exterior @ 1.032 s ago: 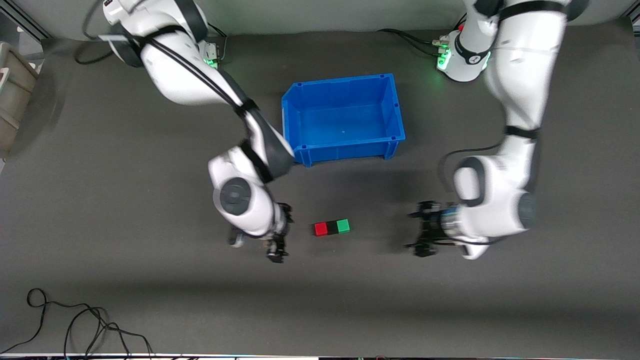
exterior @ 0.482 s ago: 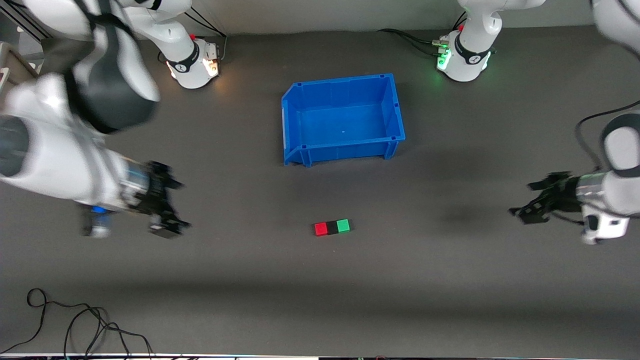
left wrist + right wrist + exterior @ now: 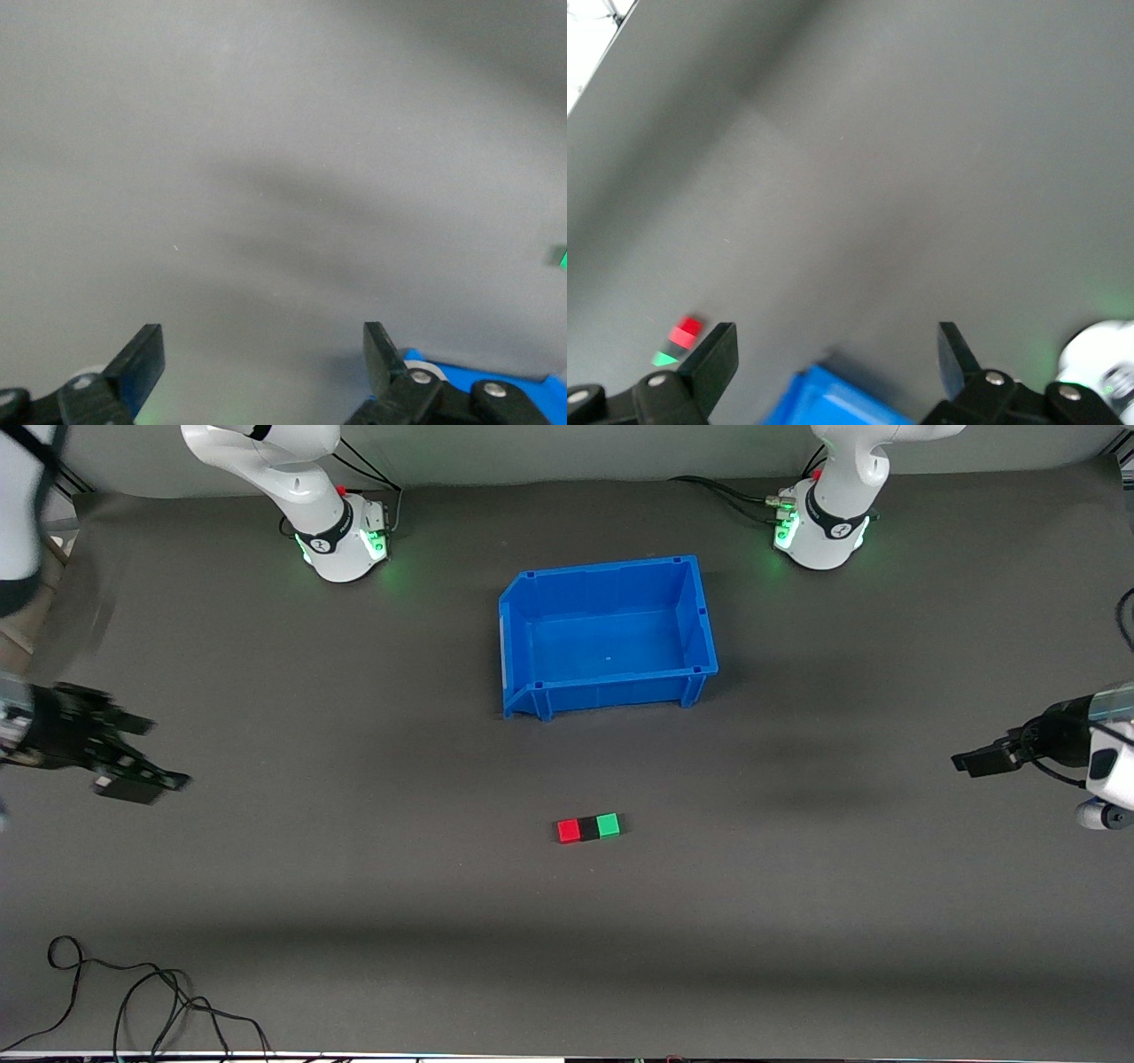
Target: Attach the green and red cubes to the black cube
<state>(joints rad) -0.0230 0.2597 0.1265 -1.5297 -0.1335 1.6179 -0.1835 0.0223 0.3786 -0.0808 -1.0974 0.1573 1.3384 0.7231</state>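
The grey table (image 3: 266, 921) carries a blue bin (image 3: 523, 633) at its middle. Nearer the front edge, the red cube (image 3: 569, 831), black cube (image 3: 588, 829) and green cube (image 3: 608, 825) touch in a row — black between. The left gripper (image 3: 983, 760) and right gripper (image 3: 133, 771) hang over opposite end edges — both spread, empty.

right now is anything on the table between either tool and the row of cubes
Nothing visible. The left tool and right tool hang open at the table's ends; only bare grey mat lies between them and the joined small red cube, matte black cube and green cube.
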